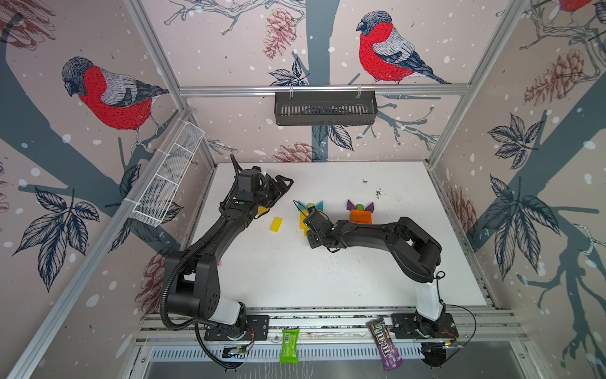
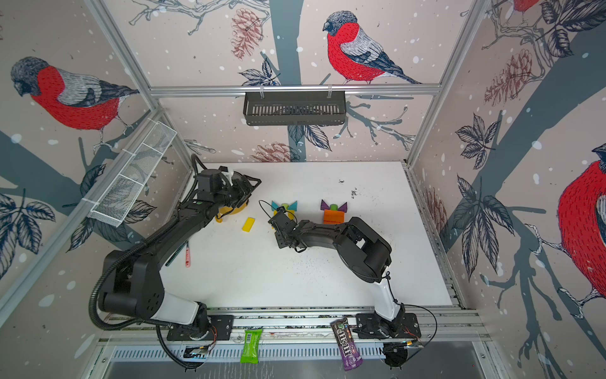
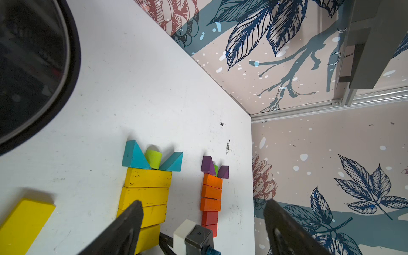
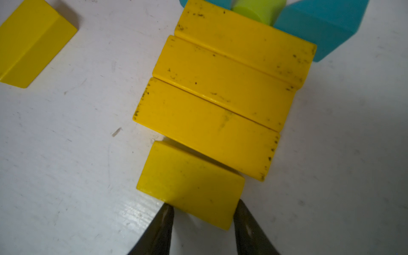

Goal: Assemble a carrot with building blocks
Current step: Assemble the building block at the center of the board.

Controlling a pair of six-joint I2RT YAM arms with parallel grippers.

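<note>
- The right end effector [image 4: 204, 205] reaches low over the middle of the worktop [image 1: 295, 269]; its two dark fingers [image 4: 164, 223] sit open around the near end of a short yellow block [image 4: 192, 185], which lies flat on the surface.
- That block sits just beside the nearest of three long yellow bars [image 4: 220, 106] laid side by side. Their faces are scuffed with dark specks but carry no writing.
- At the far end of the yellow row stand two teal triangles [image 3: 134, 155] with a lime-green piece [image 3: 153, 159] between them.
- To the right, apart from it, lies an orange carrot [image 3: 211, 194]: purple triangles [image 3: 207, 165] at the far end, then orange bars, then red blocks [image 3: 209, 217] at the near end.
- A loose yellow block [image 1: 276, 224] lies alone, left of the yellow row.
- The left end effector [image 1: 282, 185] hangs at the far left with its fingers spread wide and nothing between them, above a yellow pot [image 2: 234, 208].
- On the near rail lie two wrappers — a dark purple M&M's packet [image 1: 383, 344] with white "m&m's" lettering, and a green packet [image 1: 289, 346] showing a barcode label too small to read.
</note>
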